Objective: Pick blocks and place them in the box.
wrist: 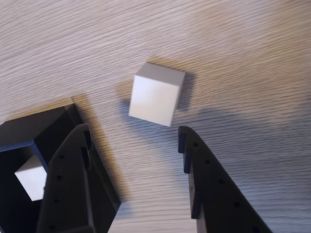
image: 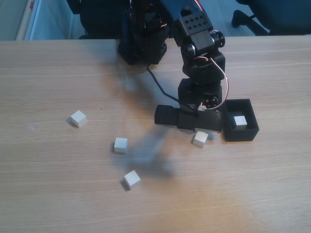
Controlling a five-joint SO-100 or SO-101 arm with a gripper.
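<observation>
One block in box: white cube (image: 239, 121) on the floor of the black box (image: 240, 134), also seen low left in the wrist view (wrist: 32, 176).
Next block: cube (wrist: 156, 93) just beside the box, on the table (image: 58, 194).
Gripper (wrist: 138, 145): jaws spread, nothing held, cube just ahead of the tips.
Doing it well: centre both fingers round the cube, clear of the box wall, then close.
Remaining blocks: three, well apart at left (image: 77, 118), (image: 121, 144), (image: 131, 179).
</observation>
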